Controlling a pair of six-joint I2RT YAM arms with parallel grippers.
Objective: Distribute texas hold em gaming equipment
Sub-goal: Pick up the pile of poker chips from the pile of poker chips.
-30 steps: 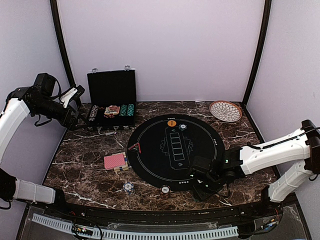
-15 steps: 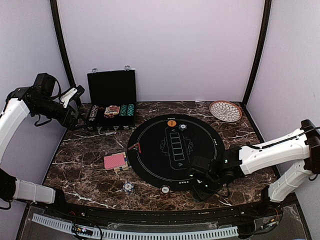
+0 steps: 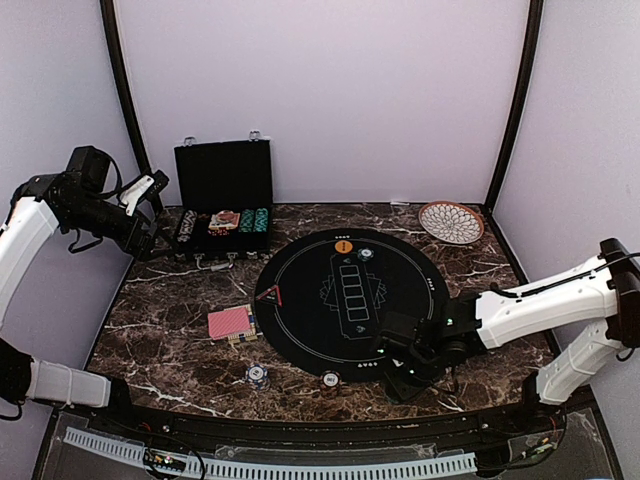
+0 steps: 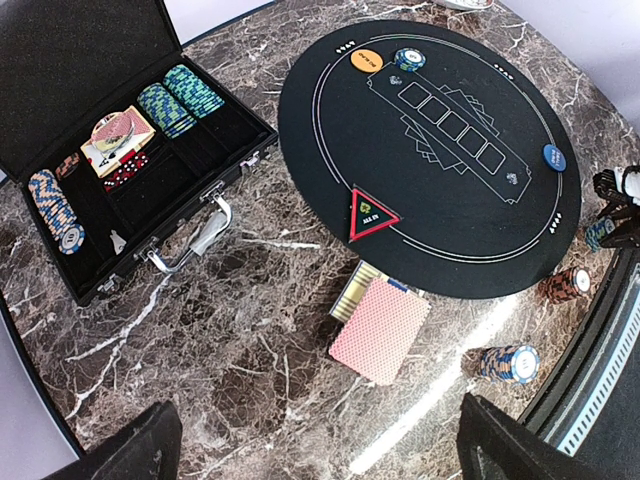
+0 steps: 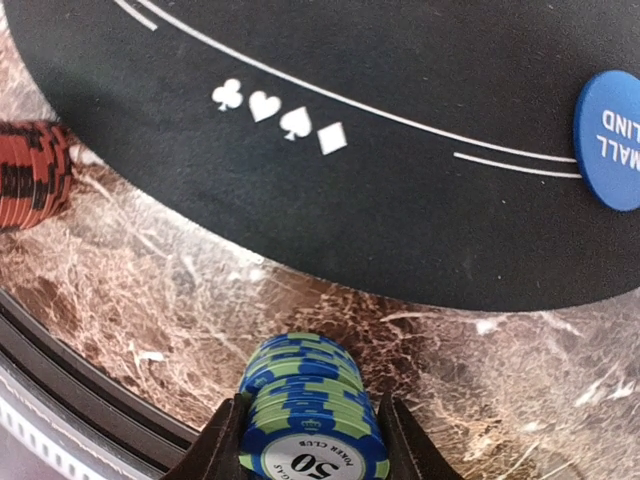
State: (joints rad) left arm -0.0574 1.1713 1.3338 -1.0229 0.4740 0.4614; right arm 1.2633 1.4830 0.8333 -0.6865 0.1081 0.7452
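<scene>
My right gripper (image 3: 404, 366) is shut on a stack of blue-and-green poker chips (image 5: 310, 425), low over the marble just off the near edge of the round black mat (image 3: 350, 300). A blue button disc (image 5: 610, 140) lies on the mat close by. A red-brown chip stack (image 5: 30, 175) and a blue-white chip stack (image 4: 510, 362) stand on the marble at the front. A deck with pinkish-red backs (image 4: 380, 328) lies left of the mat. An orange button (image 4: 367, 59) and a chip (image 4: 409, 59) lie at the mat's far edge. My left gripper (image 4: 320, 462) is open, empty and high above the table's left side.
The open black chip case (image 4: 215, 140) holds chip rows and cards at the back left. A red "all in" triangle (image 4: 372, 212) lies on the mat's left edge. A patterned round plate (image 3: 451, 221) sits at the back right. Dark posts stand at both back corners.
My right gripper, with the chip stack in it, has stayed in place at the mat's near edge. The left arm has not moved.
</scene>
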